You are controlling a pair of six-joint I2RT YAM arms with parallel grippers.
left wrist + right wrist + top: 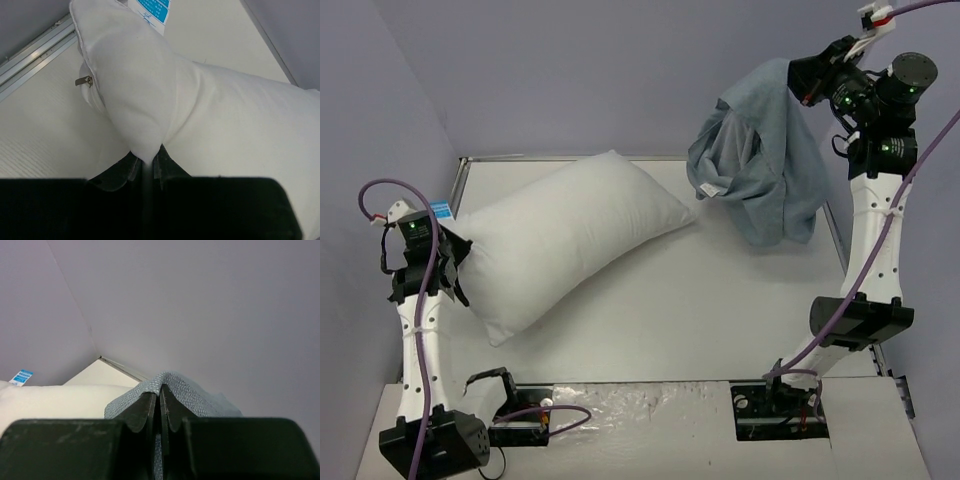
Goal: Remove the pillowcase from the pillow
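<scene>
Top external view: the left gripper [455,262] is clenched on the left end of the pillow [570,235]. The white, puffy pillow stretches away from this gripper, up and to the right across the pale worktop [720,300]. It is bare, with no cover on it. At the far right, the right gripper [810,85] is raised high and is grasping the top of the pillowcase [760,170]. The pillowcase hangs below this gripper in loose folds, its plain grey-blue face outward, with a small white tag [717,188] at its left edge. The pillowcase is entirely off the pillow; its lower left folds hang just beside the pillow's far corner. I cannot tell whether its bottom hem touches the worktop.

Left wrist view: the dark fingers are pinched together on a white fold of the pillow, which bulges up directly ahead of the gripper and spreads off to its right. A small metal zip pull [84,80] shows on the seam ahead and to the left. A blue label [152,7] sticks out at the far end of the pillow. A metal rail [30,55] borders the worktop far ahead on the left.

Right wrist view: the fingers are closed tight on a ridge of grey-blue woven cloth, which drapes to either side of them. Low on the gripper's left lies the white pillow, with its blue label at the far left edge. A plain pale wall [200,305] fills the view ahead.
</scene>
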